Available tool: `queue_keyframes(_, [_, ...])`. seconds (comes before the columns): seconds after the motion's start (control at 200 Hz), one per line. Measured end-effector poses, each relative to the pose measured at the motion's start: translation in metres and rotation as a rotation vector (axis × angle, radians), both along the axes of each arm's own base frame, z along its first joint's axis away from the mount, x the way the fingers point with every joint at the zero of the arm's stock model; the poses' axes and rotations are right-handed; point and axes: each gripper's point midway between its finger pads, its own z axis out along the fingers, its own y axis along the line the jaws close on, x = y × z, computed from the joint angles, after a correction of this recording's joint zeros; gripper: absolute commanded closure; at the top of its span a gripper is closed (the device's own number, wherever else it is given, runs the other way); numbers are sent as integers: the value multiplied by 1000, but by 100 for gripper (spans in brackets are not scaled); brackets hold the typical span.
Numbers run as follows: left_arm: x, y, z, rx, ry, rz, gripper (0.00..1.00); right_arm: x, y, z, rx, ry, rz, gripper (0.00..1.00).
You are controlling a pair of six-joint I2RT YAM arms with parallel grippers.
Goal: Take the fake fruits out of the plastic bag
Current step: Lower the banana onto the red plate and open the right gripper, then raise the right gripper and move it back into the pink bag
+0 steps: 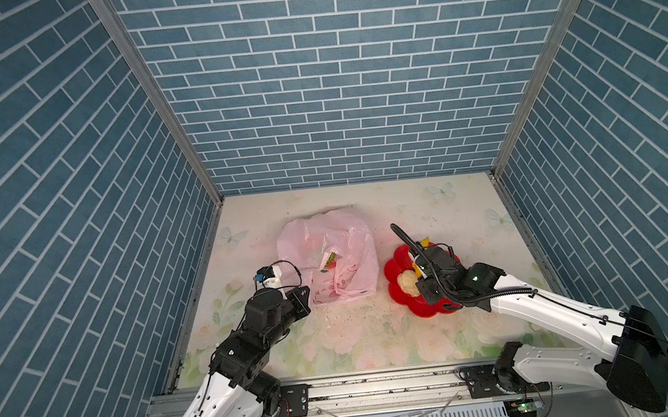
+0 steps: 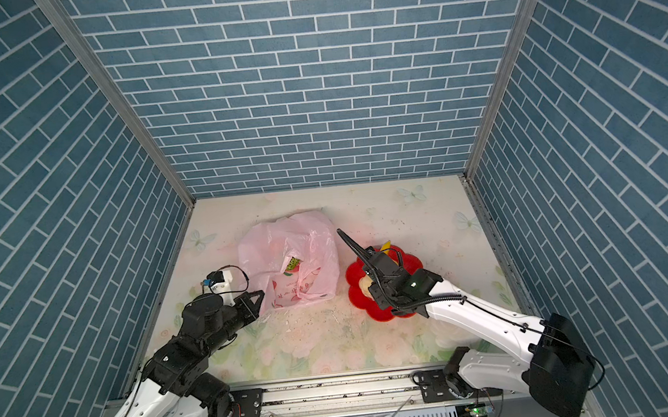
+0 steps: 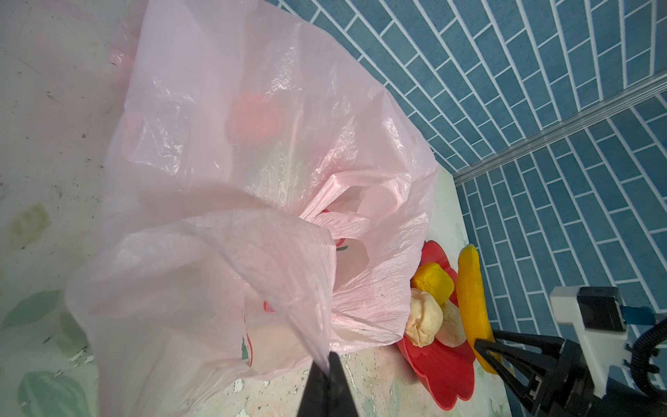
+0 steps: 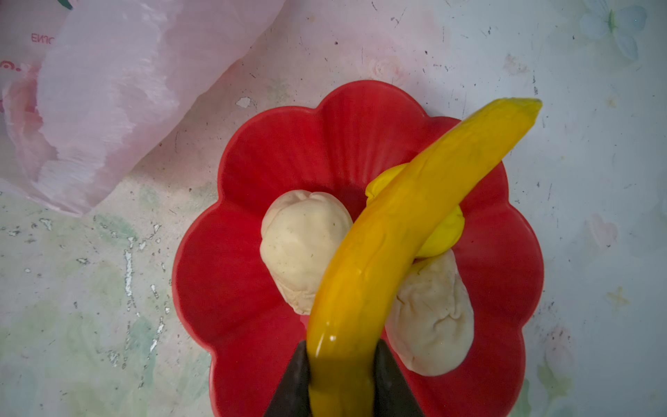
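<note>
While the left gripper (image 3: 327, 368) is pinching a fold of the plastic bag (image 3: 252, 144) with its jaws fully closed on the film, the right gripper (image 4: 341, 361) is clamping the banana (image 4: 397, 231) by one end, jaws part-open around its girth.

Step in hand, as I am reading it: delivery of the banana to the red dish (image 4: 288, 144), which is sitting on the table (image 1: 450, 215) just beside the bag. Two cream pieces (image 4: 303, 245) and a yellow piece (image 4: 444, 234) are already lying in the dish. A red fruit (image 3: 256, 115) is showing through the film, so the bag is not yet emptied.

Banana: hanging over the dish, above the other pieces; contact with the yellow piece cannot be told. Its long axis is running from the jaws toward the back wall (image 1: 333, 92), with a gentle curve, and its free tip is pointing past the dish's far rim.

Next move is calling for a short descent, then a release low enough that the banana is not rolling off the heap or tipping over the rim. The left grip should be holding the mouth up for the next reach.
</note>
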Motion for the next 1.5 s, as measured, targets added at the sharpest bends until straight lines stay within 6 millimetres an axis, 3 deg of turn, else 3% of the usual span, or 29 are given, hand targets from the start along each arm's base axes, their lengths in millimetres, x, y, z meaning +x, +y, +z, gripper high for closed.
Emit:
queue_keyframes(0.615, [-1, 1, 5, -10, -18, 0, 99, 6, -7, -33, -87, 51, -28, 86])
queue_keyframes(1.05, [-2, 1, 7, -13, -24, 0, 99, 11, -7, -40, -113, 53, -38, 67])
queue_keyframes(1.5, [-1, 1, 10, -16, -30, 0, 100, 5, -10, -43, -127, 80, -25, 59])
